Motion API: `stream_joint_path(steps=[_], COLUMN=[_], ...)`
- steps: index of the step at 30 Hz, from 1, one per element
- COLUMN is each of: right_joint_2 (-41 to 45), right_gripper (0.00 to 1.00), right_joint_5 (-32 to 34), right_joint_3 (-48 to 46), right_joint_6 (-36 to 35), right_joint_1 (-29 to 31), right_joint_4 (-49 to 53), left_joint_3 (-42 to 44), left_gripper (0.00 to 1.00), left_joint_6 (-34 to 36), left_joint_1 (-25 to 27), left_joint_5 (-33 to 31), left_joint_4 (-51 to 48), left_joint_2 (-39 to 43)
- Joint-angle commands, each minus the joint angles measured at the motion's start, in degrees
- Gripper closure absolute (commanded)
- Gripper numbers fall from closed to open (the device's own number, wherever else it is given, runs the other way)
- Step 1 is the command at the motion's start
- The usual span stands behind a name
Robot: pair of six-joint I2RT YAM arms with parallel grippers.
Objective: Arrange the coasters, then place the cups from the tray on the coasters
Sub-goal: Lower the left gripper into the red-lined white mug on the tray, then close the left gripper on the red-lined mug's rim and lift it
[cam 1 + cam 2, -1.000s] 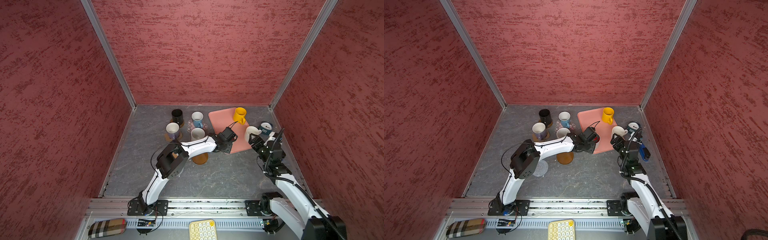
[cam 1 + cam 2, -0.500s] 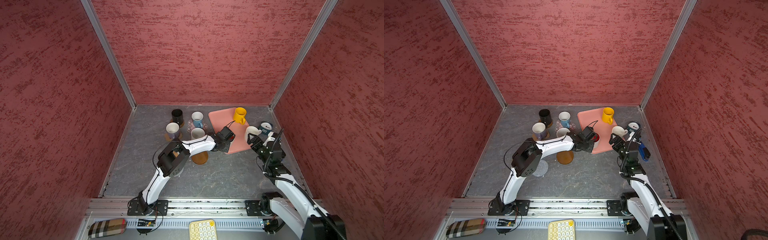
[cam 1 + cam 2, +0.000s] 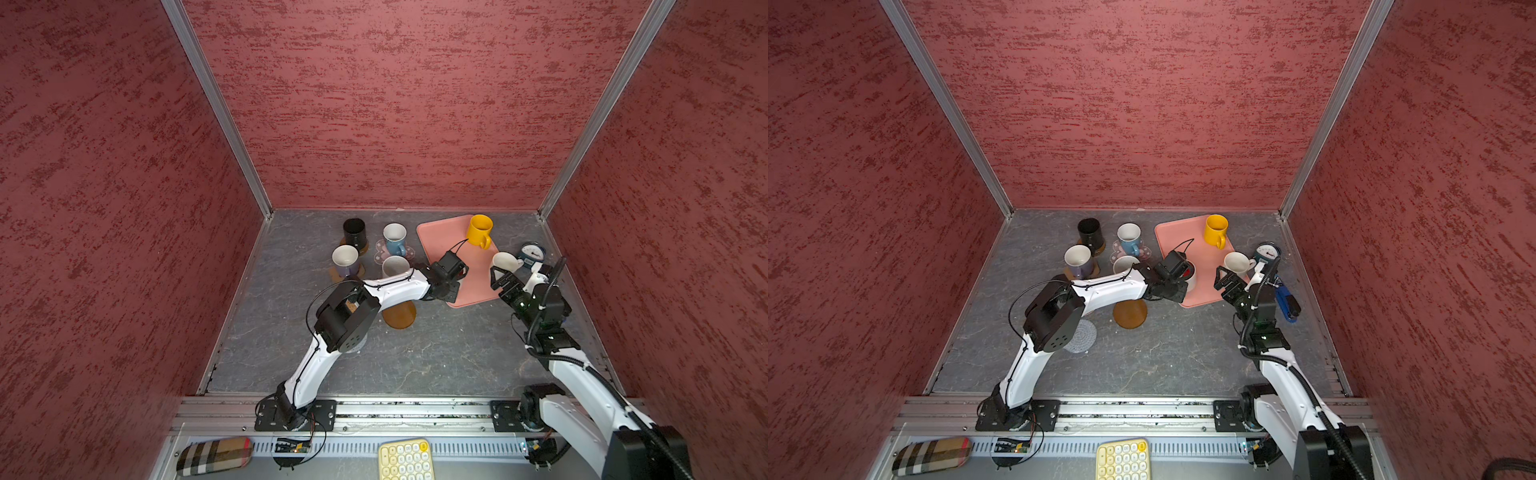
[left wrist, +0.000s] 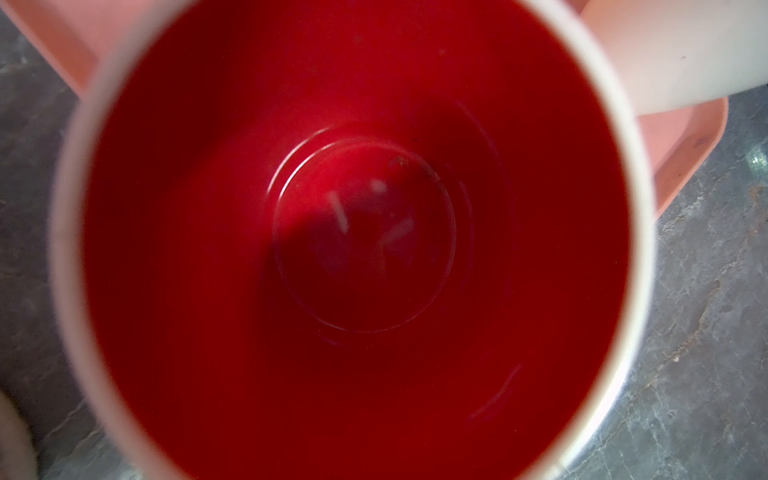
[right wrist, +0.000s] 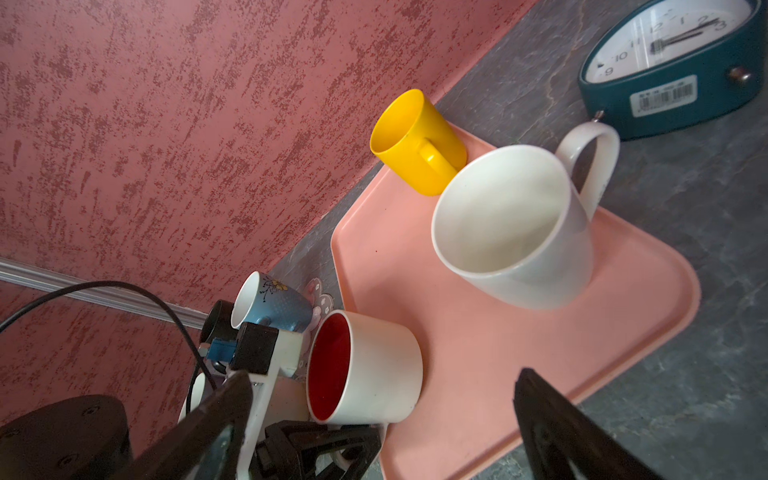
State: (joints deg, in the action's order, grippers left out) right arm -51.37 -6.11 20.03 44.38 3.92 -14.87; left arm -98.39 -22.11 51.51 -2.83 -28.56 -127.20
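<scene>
Black cup, lavender cup: I see both far left, off the tray.
Grey woven coaster: near left, partly under my left arm's elbow.
Light blue cup: on the pink flower coaster, just left of the tray.
Speckled cup: just near of that, half behind my left arm.
Round brown coaster: bare, mid-surface.
Left gripper: jaws pinched narrow on the red-lined cup, by its handle, at the tray's near left corner.
Tray: far, right of centre.
Yellow cup: tray's far end.
Cream cup: tray's right edge, beside the teal clock.
Right gripper: jaws wide, holding nothing, just near of the cream cup.
</scene>
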Motion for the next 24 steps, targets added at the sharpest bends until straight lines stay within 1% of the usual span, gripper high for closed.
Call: stream_joint_path(steps=[1,8,14,17,24], right_joint_2=[0.26,3.17,7.16,9.70,12.34], right_gripper=[0.01,0.01,0.01,0.01,0.01], right_joint_5=[-0.75,-0.13,-3.01,-2.87,-1.60], right_joint_3=[-0.43,-0.43,-0.59,-0.53,2.73], right_joint_6=[-0.73,-1.99,-5.21,-6.11,-7.35], right_joint_1=[-0.24,-0.20,-0.15,-0.17,-0.16], right_joint_4=[-2.45,-1.21,-1.65,-0.92,4.30], left_joint_3=[-1.76,-2.28,-1.68,-0.48,2.41], left_gripper=[1.00,1.00,1.00,1.00,1.00], left_joint_6=[1.34,3.84,5.41,5.50,5.80], left_joint_1=[-0.42,0.01,1.34,2.08,3.11], left_joint_5=[-0.20,-2.59,-5.54,-6.44,-8.49], left_joint_4=[-0.92,-1.67,-2.04,-1.71,-1.78], left_joint_2=[-1.18,1.32,4.07,5.56,10.08])
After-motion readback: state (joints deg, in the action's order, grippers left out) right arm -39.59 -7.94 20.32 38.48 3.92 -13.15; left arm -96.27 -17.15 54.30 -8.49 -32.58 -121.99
